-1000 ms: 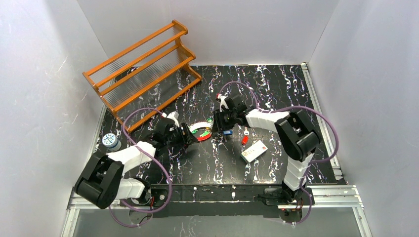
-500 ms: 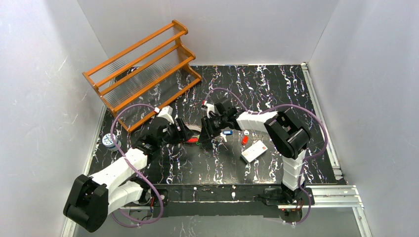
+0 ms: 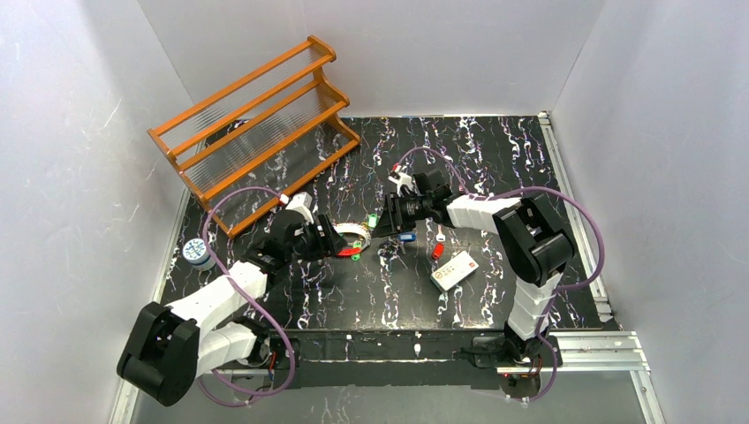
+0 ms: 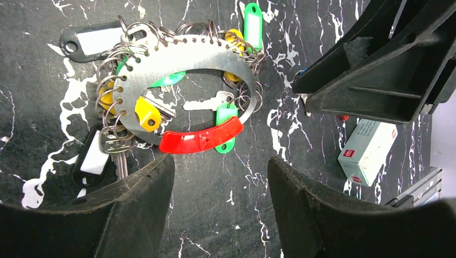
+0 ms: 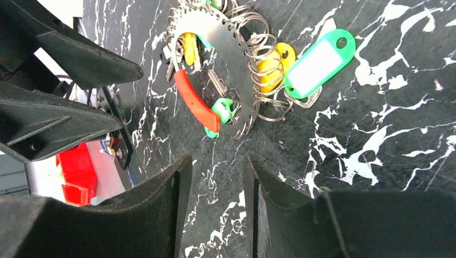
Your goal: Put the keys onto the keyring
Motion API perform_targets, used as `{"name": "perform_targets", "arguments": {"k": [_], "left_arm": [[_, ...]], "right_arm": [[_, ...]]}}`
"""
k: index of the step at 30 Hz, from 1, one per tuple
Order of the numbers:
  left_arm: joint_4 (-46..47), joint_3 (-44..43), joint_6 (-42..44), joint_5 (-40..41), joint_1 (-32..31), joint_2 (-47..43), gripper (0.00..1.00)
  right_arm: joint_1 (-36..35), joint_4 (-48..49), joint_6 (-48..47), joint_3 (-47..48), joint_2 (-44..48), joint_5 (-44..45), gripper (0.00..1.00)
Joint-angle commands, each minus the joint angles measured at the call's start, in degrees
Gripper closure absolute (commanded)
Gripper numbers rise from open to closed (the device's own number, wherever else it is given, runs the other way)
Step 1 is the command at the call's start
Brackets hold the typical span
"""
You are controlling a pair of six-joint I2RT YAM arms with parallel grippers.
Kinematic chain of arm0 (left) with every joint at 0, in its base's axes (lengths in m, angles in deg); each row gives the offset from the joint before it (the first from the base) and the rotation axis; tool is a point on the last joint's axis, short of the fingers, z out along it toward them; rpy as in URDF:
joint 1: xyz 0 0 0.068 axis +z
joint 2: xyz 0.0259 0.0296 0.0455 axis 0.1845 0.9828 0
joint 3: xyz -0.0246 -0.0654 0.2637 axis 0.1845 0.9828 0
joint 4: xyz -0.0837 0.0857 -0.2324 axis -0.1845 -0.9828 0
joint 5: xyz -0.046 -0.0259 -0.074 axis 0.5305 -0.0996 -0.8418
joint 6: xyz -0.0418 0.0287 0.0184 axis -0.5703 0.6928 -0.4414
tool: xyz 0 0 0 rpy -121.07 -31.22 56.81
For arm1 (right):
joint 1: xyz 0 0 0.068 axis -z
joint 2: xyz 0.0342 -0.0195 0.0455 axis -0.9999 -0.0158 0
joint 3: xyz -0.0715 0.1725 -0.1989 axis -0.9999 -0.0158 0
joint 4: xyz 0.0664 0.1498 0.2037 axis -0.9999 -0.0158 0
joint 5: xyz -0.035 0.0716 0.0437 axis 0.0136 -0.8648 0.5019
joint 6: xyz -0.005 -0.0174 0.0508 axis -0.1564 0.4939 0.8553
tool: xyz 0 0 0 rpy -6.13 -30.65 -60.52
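Observation:
The keyring point(image 4: 185, 59) is a flat silver perforated ring with a red clasp point(image 4: 196, 141). It lies on the black table between both grippers, and shows in the top view point(image 3: 358, 237) and the right wrist view point(image 5: 226, 64). It carries small split rings, yellow and green keys point(image 4: 146, 114) and tags. My left gripper point(image 4: 220, 166) is open and empty just short of the clasp. My right gripper point(image 5: 218, 166) is open and empty on the ring's other side. Loose blue point(image 3: 406, 237), white point(image 3: 439, 235) and red point(image 3: 436, 251) keys lie right of it.
A white card box point(image 3: 453, 269) with a red mark lies near the loose keys. An orange wooden rack point(image 3: 256, 132) stands at the back left. A small round jar point(image 3: 198, 253) sits at the table's left edge. White walls enclose the table.
Both grippers had closed in on the ring farther left. Now the right gripper has drawn back to the right, and the ring lies slightly farther right.

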Motion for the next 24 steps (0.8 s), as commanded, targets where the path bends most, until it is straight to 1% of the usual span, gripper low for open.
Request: {"name": "perform_targets", "arguments": {"k": [1,5,9,14,16,18,24], "left_arm": [[1.5,-1.8,-0.1,-2.2,0.0,1.0,0.38],[1.7,-1.7,-0.5,-3.0,0.0,1.0,0.38],[1.4,-1.3,-0.5,-2.8,0.0,0.4,0.38],[1.4,-1.1,-0.7,-2.6,0.0,0.4,0.38],[1.5,-1.2,-0.6,-2.6,0.0,0.6,0.38],[1.7,-1.3,-0.6,-2.6,0.0,1.0,0.38],[2.8,-1.3,-1.0,-3.4,0.0,1.9,0.38]], "right_arm": [[-0.7,-1.3,0.4,3.0,-2.6,0.3,0.52],[-1.3,1.3,2.7,3.6,-6.2,-2.6,0.54],[-3.4,2.7,3.9,4.4,-8.4,-3.9,0.59],[-5.2,4.5,2.9,3.6,-6.8,-4.9,0.66],[-5.2,5.9,2.5,2.0,-4.7,-4.0,0.67],[-5.2,5.9,1.6,0.7,-2.2,-1.0,0.67],[-5.0,0.1,0.7,1.3,-0.7,6.4,0.67]]}}
